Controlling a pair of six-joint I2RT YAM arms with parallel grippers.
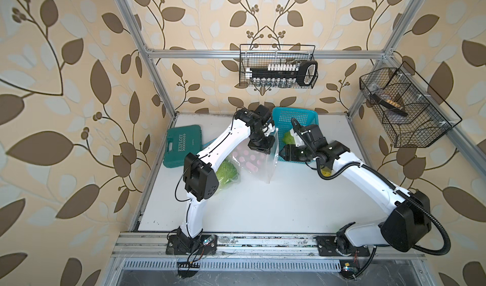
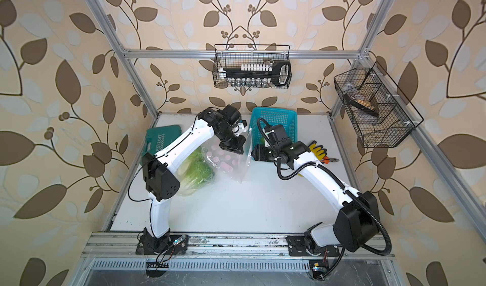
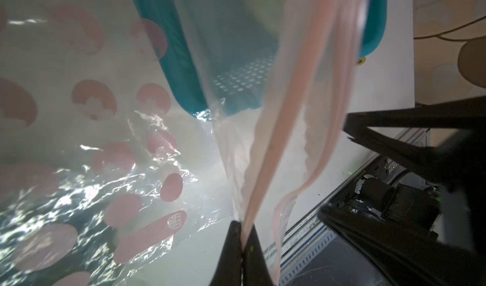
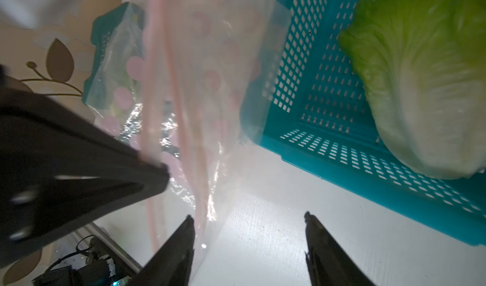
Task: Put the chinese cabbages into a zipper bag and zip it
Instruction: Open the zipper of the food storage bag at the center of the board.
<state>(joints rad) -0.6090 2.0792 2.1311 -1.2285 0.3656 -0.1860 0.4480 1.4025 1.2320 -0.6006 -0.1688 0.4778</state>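
Near the desk's (image 1: pixel 263 205) back edge, the part-filled zipper bag (image 1: pixel 259 163) is being pinched by left gripper (image 3: pixel 243 226), right gripper (image 4: pixel 247 216) open, one cabbage (image 4: pixel 420 87) left in basket (image 4: pixel 315 87).

Both top views bright, evenly lit, sharp; picture bows at edges. Wrist views softer: white glare on crinkled zipper bag (image 3: pixel 86 192), right hand (image 4: pixel 247 216) dark, blurred.

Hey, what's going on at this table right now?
The left gripper is shut on the zip edge of a pink-dotted zipper bag, holding its mouth up beside the teal basket. The right gripper is open next to the bag, holding nothing. Chinese cabbages seem to be in the bag; one cabbage is in the basket.
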